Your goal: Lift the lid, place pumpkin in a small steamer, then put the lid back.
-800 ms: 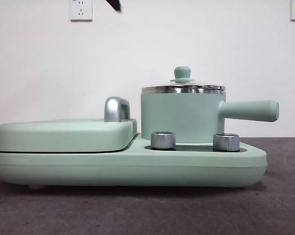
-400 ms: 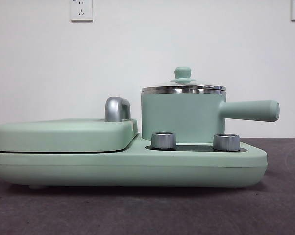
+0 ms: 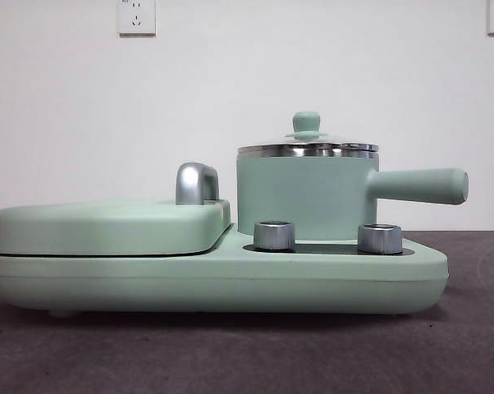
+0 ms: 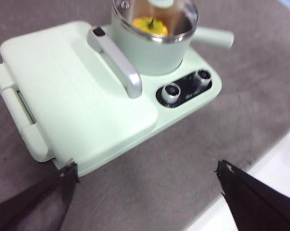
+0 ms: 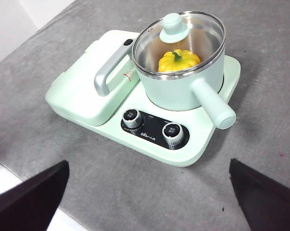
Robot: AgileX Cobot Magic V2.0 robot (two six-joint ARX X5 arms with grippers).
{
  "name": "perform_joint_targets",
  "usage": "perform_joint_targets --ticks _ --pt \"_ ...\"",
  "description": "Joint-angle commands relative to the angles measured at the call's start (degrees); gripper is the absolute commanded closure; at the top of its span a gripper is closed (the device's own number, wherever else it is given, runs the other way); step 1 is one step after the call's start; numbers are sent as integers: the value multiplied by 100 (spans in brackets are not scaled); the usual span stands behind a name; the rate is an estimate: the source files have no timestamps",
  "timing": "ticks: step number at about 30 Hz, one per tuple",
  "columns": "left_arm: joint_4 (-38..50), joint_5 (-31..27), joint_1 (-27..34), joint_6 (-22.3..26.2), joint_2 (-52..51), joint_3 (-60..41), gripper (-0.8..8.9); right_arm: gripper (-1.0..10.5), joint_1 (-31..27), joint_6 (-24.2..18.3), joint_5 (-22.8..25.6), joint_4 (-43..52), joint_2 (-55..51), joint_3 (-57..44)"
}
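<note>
The small steamer (image 3: 304,197) stands on the right part of the base appliance, its long handle (image 3: 418,185) pointing right. The glass lid (image 3: 306,141) with its mint knob sits on the pot's rim. The yellow pumpkin (image 5: 178,60) lies inside the pot under the lid; it also shows in the left wrist view (image 4: 150,25). The steamer (image 5: 181,82) and lid (image 5: 176,29) show whole in the right wrist view. My left gripper (image 4: 145,183) is open and empty, high above the table near the appliance's griddle side. My right gripper (image 5: 147,187) is open and empty, high above the knob side.
The wide mint base appliance (image 3: 214,275) carries a flat griddle cover (image 3: 107,226) with a steel handle (image 3: 195,182) and two silver knobs (image 3: 273,235) in front. Grey table (image 5: 111,192) surrounds it; the table's pale edge (image 4: 280,163) runs near my grippers.
A black gripper tip that showed at the top of the front view one second ago has gone out of view. The pot, lid and appliance have not moved.
</note>
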Motion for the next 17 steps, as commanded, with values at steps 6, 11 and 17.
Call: perform_joint_targets --ticks 6,11,17 --pt "225 -44 -44 -367 -763 -476 801 912 39 -116 28 57 -13 37" --pt "267 -17 -44 -428 -802 -476 794 912 39 -105 31 61 -13 39" --pt "267 -17 -44 -428 -802 -476 794 911 39 -105 31 61 -13 39"
